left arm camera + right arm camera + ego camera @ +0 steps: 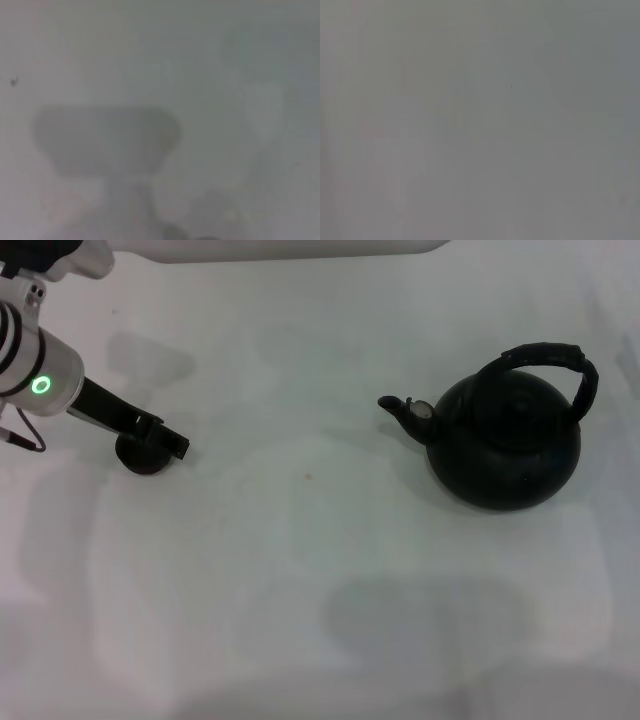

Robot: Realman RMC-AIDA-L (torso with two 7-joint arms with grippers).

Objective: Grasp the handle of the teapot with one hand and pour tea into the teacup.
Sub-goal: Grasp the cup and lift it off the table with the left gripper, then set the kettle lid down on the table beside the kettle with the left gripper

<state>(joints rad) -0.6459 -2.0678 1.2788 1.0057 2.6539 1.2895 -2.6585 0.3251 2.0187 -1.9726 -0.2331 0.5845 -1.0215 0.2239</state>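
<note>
In the head view the large matte black teapot [505, 445] stands upright on the white table at the right. Its short spout [400, 410] points left and its arched ribbed handle [553, 357] spans the top. Nothing is touching it. The tiny dark teacup [140, 457] sits at the far left. My left gripper [165, 440] reaches down from the upper left and lies right over the teacup, hiding part of it. Whether it holds the cup I cannot tell. The right gripper is out of view. Both wrist views show only bare table surface.
The white table [300, 570] stretches between the teacup and the teapot. A soft shadow [430, 620] lies on it toward the front. The left wrist view holds a grey shadow patch [105, 140] on the surface.
</note>
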